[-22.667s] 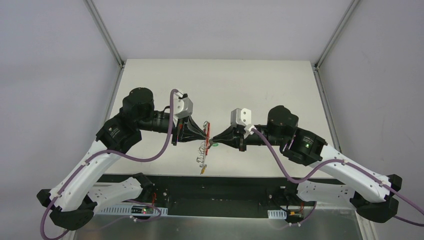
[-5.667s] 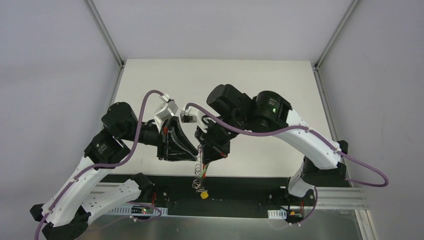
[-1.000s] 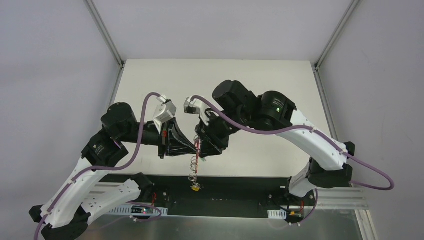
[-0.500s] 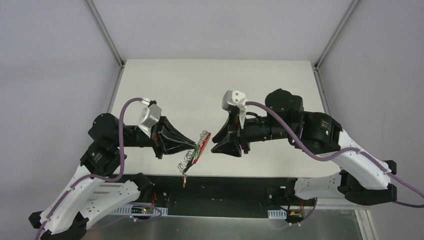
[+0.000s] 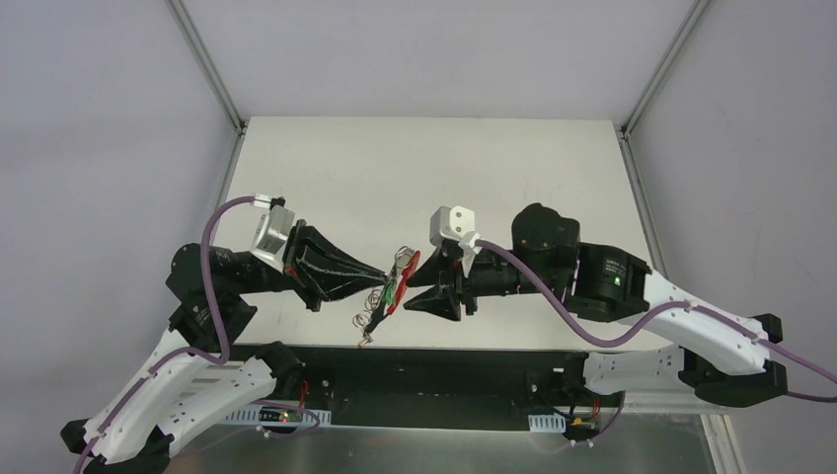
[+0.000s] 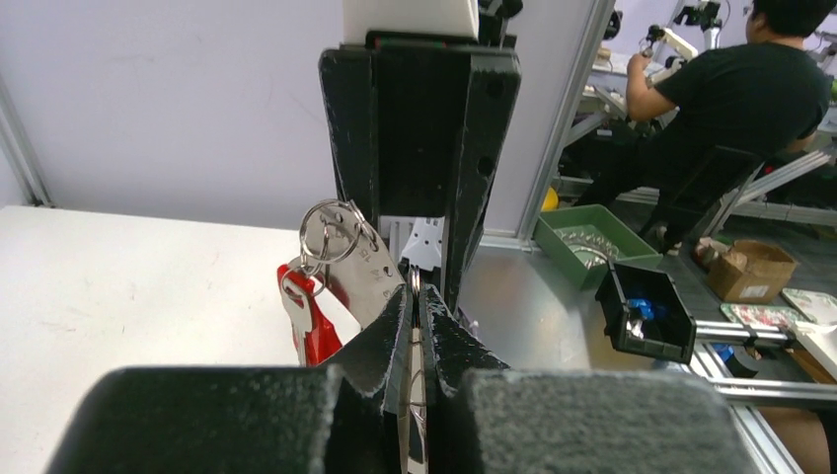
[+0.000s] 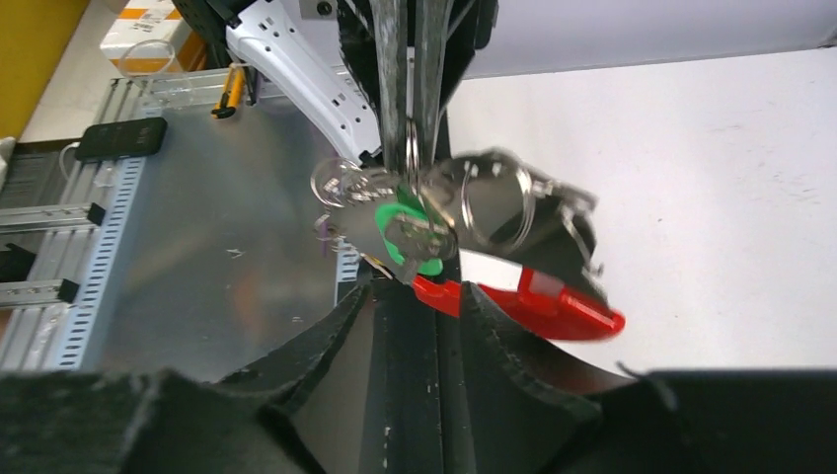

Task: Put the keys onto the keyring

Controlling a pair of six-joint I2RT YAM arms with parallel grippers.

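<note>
My left gripper (image 5: 384,282) is clamped tight on the keyring (image 5: 406,265) and holds it in the air above the near edge of the table (image 5: 494,168), with wire rings trailing from it. A red piece (image 7: 426,263) sits at my right gripper (image 5: 408,303), whose fingers stand narrowly apart. I cannot tell whether they grip it.

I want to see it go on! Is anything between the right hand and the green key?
Yes, a red piece. The green key sits beyond it, by the keyring that the left hand pinches.
</note>
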